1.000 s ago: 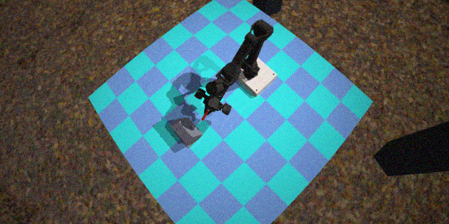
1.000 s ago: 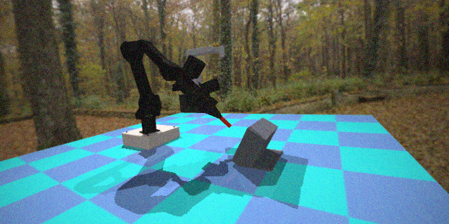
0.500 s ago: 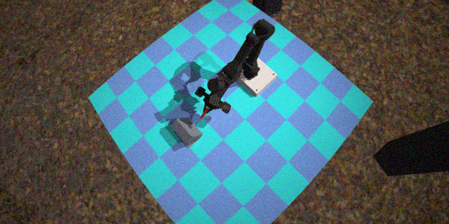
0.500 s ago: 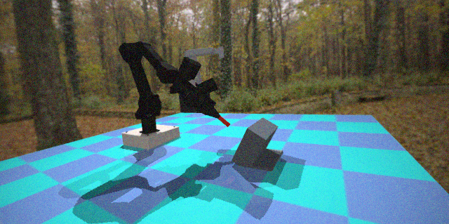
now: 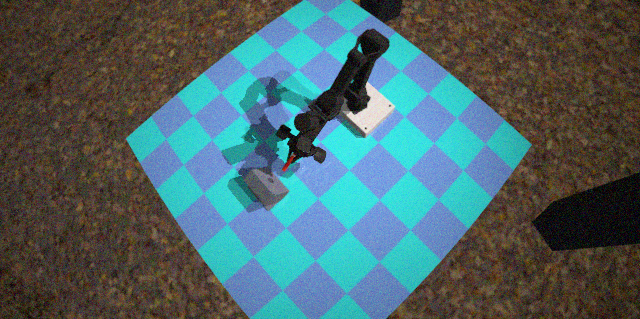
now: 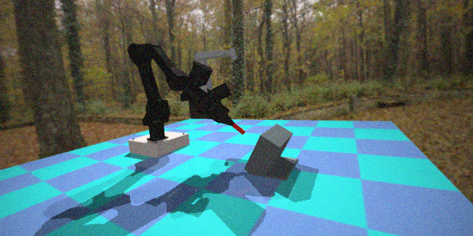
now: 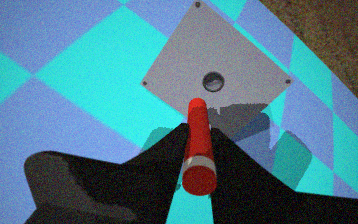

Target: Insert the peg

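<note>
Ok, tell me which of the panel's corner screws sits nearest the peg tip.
The left screw on the panel, in the wrist view; the top and right ones lie farther from the peg.

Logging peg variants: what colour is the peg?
Red, with a pale band near its upper end; clearest in the wrist view.

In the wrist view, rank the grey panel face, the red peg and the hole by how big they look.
1. Grey panel face, largest.
2. Red peg, though it sits nearest the camera in the fingers, which inflates it.
3. Hole, smallest.
</note>
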Available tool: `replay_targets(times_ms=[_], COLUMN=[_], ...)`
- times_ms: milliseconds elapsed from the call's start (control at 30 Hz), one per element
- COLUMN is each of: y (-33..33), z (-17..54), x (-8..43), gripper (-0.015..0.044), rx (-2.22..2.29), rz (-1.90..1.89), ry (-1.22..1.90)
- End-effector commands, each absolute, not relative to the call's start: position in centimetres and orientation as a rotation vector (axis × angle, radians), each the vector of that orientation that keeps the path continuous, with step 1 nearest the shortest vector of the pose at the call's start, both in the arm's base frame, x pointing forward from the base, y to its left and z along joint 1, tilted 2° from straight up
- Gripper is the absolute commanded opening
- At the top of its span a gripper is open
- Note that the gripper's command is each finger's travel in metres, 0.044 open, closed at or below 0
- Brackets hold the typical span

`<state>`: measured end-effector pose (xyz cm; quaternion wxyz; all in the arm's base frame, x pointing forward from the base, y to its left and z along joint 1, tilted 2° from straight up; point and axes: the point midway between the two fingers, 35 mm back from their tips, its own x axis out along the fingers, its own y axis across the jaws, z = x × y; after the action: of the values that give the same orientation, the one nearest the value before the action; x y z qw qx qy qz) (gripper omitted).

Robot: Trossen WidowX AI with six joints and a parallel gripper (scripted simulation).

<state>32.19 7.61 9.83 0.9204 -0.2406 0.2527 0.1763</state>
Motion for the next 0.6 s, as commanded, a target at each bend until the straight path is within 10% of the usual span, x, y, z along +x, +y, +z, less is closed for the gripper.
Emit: replay_targets(times_ms=[0, 567], y=[7.6, 7.5], z=[9.7, 9.1], x=[32.5, 33.8], gripper=[0.0, 0.0], rx=[-0.502, -0.517], rz=[0.364, 0.35], ry=[0.507, 0.47])
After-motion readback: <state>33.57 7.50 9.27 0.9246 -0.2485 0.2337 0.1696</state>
